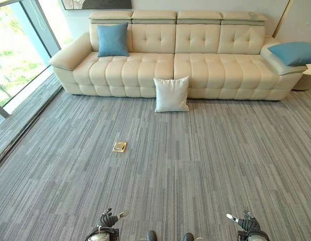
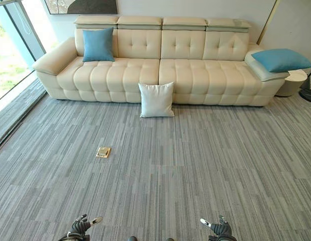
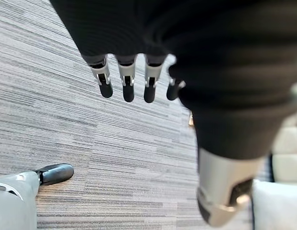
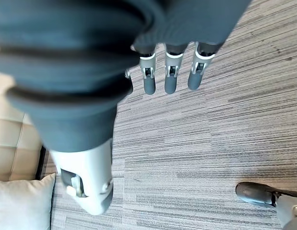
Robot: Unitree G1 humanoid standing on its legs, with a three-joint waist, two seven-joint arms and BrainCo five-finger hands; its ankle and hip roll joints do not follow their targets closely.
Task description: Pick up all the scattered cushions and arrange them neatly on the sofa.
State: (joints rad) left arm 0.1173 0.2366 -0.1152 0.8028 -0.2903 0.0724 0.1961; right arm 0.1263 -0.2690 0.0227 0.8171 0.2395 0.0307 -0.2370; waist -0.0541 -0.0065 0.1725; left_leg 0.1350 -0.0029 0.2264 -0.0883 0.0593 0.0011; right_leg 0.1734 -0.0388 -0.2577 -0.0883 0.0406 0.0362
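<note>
Low over the grey striped carpet (image 1: 195, 170), well short of the long cream tufted leather sofa (image 1: 195, 65), both hands hang with nothing in them. The left hand (image 3: 126, 79) shows its silver, dark-tipped fingers (image 3: 128, 88) straight and relaxed above bare carpet, and the right hand (image 4: 170, 72) has its fingers (image 4: 170, 79) loose in the same way, grasping nothing.

Outward from the hands, toward the sofa, the one cushion plainly off it is a white square fabric cushion (image 1: 171, 94). It stands on the carpet, leaning against the sofa's front at about the middle of its length. A small flat brass-coloured plate (image 1: 119, 146) is set in the carpet between the hands and the sofa, nearer the sofa's left half.

On the sofa, a blue square fabric cushion (image 1: 113, 39) stands upright against the backrest at the left end of the seat. A second blue cushion (image 1: 295, 53) lies flat on top of the right armrest; I judge that one loosely placed, not arranged.

By my reading the work has barely begun. The white cushion has yet to be lifted onto the seat, the blue one on the armrest probably needs moving against the backrest, and the left blue one looks settled.

Count: three cushions, two blue and one white; one sofa; one floor plate.
</note>
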